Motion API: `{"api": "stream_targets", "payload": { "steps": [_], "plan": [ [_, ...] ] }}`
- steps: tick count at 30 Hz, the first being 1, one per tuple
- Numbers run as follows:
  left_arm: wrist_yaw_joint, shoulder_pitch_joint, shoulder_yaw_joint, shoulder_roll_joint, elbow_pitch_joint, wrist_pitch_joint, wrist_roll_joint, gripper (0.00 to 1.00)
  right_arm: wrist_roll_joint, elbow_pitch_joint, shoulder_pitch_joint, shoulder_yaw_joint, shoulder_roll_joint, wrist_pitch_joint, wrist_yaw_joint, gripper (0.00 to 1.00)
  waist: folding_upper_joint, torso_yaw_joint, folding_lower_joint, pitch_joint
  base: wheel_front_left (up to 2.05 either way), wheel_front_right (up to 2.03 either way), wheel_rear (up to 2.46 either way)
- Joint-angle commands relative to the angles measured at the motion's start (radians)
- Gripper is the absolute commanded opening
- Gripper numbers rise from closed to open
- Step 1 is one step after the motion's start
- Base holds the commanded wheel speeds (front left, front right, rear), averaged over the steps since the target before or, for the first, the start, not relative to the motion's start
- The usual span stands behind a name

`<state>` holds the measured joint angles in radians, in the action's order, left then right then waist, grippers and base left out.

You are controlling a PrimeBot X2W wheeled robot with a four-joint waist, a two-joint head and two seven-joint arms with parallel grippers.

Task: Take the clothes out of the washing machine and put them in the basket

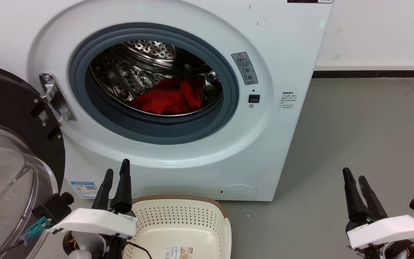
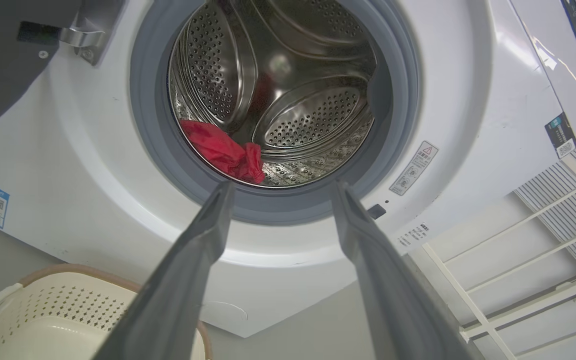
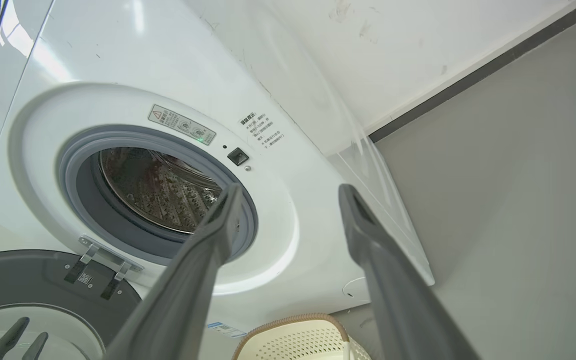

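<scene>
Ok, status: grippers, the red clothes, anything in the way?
Left gripper open, empty. Right gripper open, empty. Clothes in washing machine drum, basket below. Door swung open, nothing blocking porthole.

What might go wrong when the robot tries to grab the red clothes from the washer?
The red clothes lie low in the drum behind the grey rubber rim, so the open left gripper might catch on that rim reaching in. The fabric is bunched, so the fingers may pinch only a fold and lose it. The basket sits low by the machine; a dropped garment could miss it.
</scene>
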<state>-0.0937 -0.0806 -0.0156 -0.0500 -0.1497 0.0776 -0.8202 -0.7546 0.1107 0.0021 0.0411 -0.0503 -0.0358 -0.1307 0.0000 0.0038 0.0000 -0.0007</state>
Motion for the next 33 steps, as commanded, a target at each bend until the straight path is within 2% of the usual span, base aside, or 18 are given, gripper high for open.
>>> {"api": "stream_targets", "payload": {
  "steps": [1, 15, 33],
  "plan": [
    [0.006, -0.008, -0.003, -0.009, 0.016, 0.011, 0.040, 1.00, 0.040, -0.019, -0.001, -0.003, -0.001, -0.008, 0.000, 1.00, 0.0000, 0.001, 0.0000, 0.000, 0.00, 0.00, 0.00],
    [0.020, -0.003, -0.028, -0.016, 0.006, 0.054, 0.232, 1.00, 0.241, -0.046, 0.015, -0.014, -0.001, -0.024, 0.000, 1.00, 0.0000, 0.005, 0.0000, -0.002, 0.00, 0.00, 0.00],
    [0.044, -0.010, -0.061, -0.023, -0.010, 0.100, 0.432, 1.00, 0.445, -0.074, 0.037, -0.015, 0.000, -0.041, 0.000, 1.00, 0.0000, 0.010, 0.0000, -0.002, 0.00, 0.00, 0.00]
  ]
}}
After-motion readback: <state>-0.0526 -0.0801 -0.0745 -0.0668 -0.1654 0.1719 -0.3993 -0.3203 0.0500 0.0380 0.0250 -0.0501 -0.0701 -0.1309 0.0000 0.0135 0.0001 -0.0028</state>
